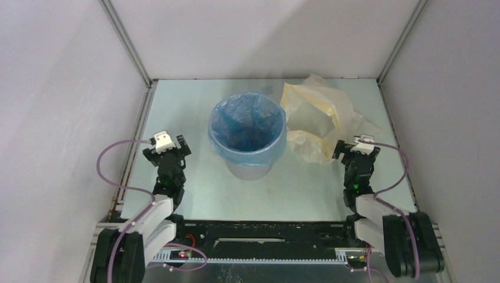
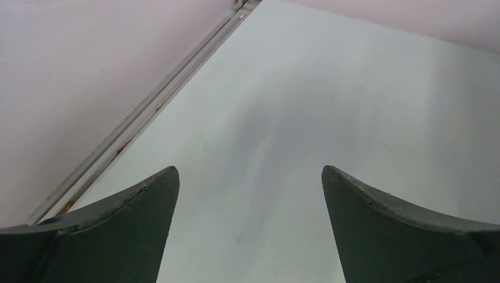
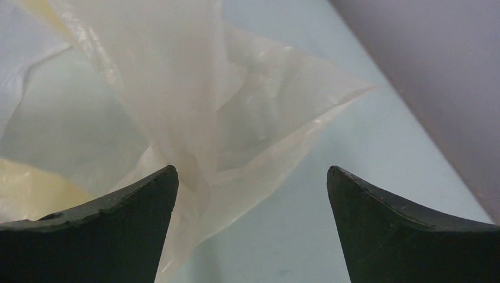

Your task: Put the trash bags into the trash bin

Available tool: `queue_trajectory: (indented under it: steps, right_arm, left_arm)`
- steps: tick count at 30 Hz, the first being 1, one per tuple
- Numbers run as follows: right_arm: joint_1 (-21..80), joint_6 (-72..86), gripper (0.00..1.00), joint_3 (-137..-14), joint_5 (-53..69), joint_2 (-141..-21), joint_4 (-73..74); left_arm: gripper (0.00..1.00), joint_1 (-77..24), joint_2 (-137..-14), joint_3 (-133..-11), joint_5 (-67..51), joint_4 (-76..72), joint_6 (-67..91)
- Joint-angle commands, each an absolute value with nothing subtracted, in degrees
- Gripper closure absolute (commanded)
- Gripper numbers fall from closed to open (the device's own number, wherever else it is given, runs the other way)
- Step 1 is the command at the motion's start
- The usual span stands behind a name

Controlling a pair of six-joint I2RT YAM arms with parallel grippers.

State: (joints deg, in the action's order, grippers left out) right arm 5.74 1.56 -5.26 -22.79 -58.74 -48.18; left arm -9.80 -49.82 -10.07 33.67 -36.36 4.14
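The pale grey trash bin (image 1: 250,168) stands upright in the middle of the table. A crinkly translucent blue trash bag (image 1: 246,127) lines it, its top folded over the rim. My left gripper (image 1: 169,143) is open to the left of the bin, apart from it; in the left wrist view the left gripper (image 2: 249,177) has only bare table between its fingers. My right gripper (image 1: 355,144) is open to the right of the bin. In the right wrist view the right gripper (image 3: 252,177) has an edge of the pale yellow bag lying between its fingers, not gripped.
A larger pale yellow translucent bag (image 1: 315,118) (image 3: 194,106) lies crumpled at the back right, beside the bin and just ahead of my right gripper. White walls close the table on three sides, with a metal rail (image 2: 135,115) along the left edge.
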Motion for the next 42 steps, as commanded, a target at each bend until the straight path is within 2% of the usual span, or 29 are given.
queue_trajectory:
  steps: [1,3,5,6,8,9,11,14,20,27,29,42]
  right_arm:
    - [5.4,-1.03,0.0,-6.04,-9.87,-64.57,-59.02]
    - [4.88,-0.57,0.0,-6.01,-8.83,-70.44,-63.8]
    - [4.42,-0.36,0.0,-5.68,-10.63,-79.66,-75.63]
    - [5.36,-0.38,0.0,-6.17,-13.31,-80.06,-76.33]
    - [4.29,0.65,0.0,-9.58,-9.53,-75.78,-61.89]
    - [3.34,0.19,0.0,-10.72,-6.26,-77.29,-62.63]
    - [2.92,1.5,0.0,-12.15,-8.23,-77.25,-58.79]
    - [2.77,1.38,0.0,-12.3,-8.33,-78.11,-60.29]
    - [2.34,1.88,0.0,-12.82,-8.1,-77.55,-58.48]
    - [2.24,1.9,0.0,-12.74,-7.91,-77.75,-58.8]
    - [2.25,1.94,0.0,-12.74,-7.9,-77.71,-58.83]
    - [2.28,1.93,0.0,-12.75,-7.81,-77.72,-58.81]
  left_arm:
    - [0.0,-4.35,-55.54,-10.42,26.49,-44.36,3.08]
    - [0.0,-3.54,-57.84,-9.99,24.33,-47.16,2.32]
    - [0.0,-3.2,-59.27,-10.18,23.4,-49.22,1.42]
    - [0.0,-2.92,-59.84,-10.34,22.92,-49.73,1.06]
    - [0.0,-2.13,-60.84,-10.81,21.8,-50.29,0.96]
    - [0.0,-1.6,-61.6,-10.66,20.76,-51.42,0.64]
    - [0.0,1.32,-65.42,-10.13,17.76,-55.97,1.92]
    - [0.0,4.45,-70.76,-11.79,12.08,-58.21,3.32]
    - [0.0,4.42,-72.08,-10.87,8.72,-60.75,2.14]
    - [0.04,3.6,-72.11,-10.78,8.56,-60.91,1.13]
    - [0.0,3.53,-71.8,-10.56,8.74,-60.91,1.05]
    - [0.0,3.51,-72.16,-10.87,9.0,-60.86,1.19]
